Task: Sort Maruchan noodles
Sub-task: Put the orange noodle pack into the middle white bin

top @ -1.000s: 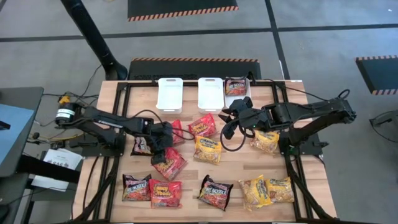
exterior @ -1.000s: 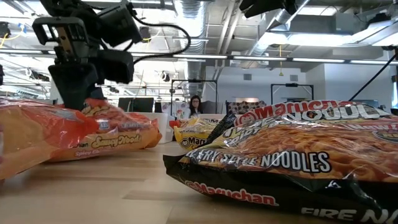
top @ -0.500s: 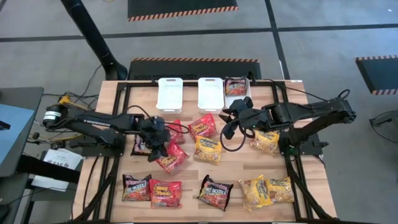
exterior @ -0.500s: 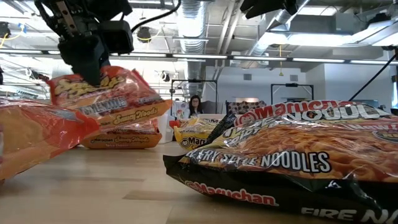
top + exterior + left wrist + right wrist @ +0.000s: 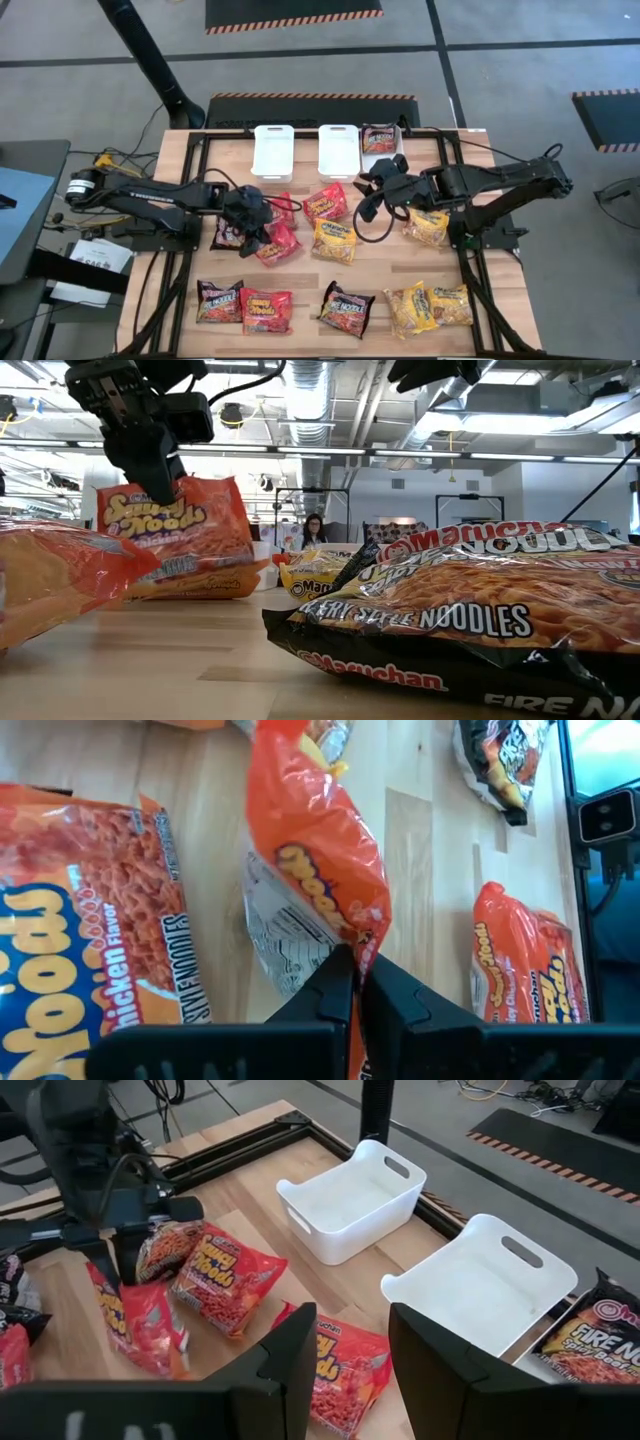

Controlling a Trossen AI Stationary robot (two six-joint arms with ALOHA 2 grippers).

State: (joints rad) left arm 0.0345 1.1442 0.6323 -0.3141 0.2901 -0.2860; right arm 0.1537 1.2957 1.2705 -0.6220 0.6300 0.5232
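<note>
A: Where is the left gripper [image 5: 262, 235]?

B: It hangs over the left half of the worktop [image 5: 380, 262], between the far and near edges. Its fingers are pinched tight on the top edge of a red packet [image 5: 279, 243], which dangles below them, clear of the wood.

A: Does the wrist camera agree?

B: It does. The two dark fingers [image 5: 330, 988] meet on the crimped edge of the red packet [image 5: 318, 870], and the bag hangs twisted above the boards.

A: And the right gripper [image 5: 365, 193]?

B: It hovers just right of the worktop's middle, near the far edge. Its jaws stand partly apart with nothing between them. In its wrist view the fingers [image 5: 290, 1360] frame a red packet on the worktop, with two empty white bins [image 5: 352, 1198] beyond.

A: How are the bins set?

B: Three white bins stand in a row along the far edge. The left bin [image 5: 272, 152] and the middle bin [image 5: 338, 150] are bare inside. The right bin [image 5: 382, 160] holds a dark packet [image 5: 378, 138].

A: And the remaining noodles?

B: A dark packet [image 5: 225, 233] lies just left of the left gripper. Two red packets [image 5: 325, 201] lie close by toward the middle, with a yellow packet [image 5: 333, 241] beside them. Another yellow packet [image 5: 427, 227] lies under the right arm. Along the near edge lies a row: a dark packet [image 5: 218, 300], a red one [image 5: 265, 311], a dark one [image 5: 346, 308] and two yellow ones [image 5: 430, 306].
</note>
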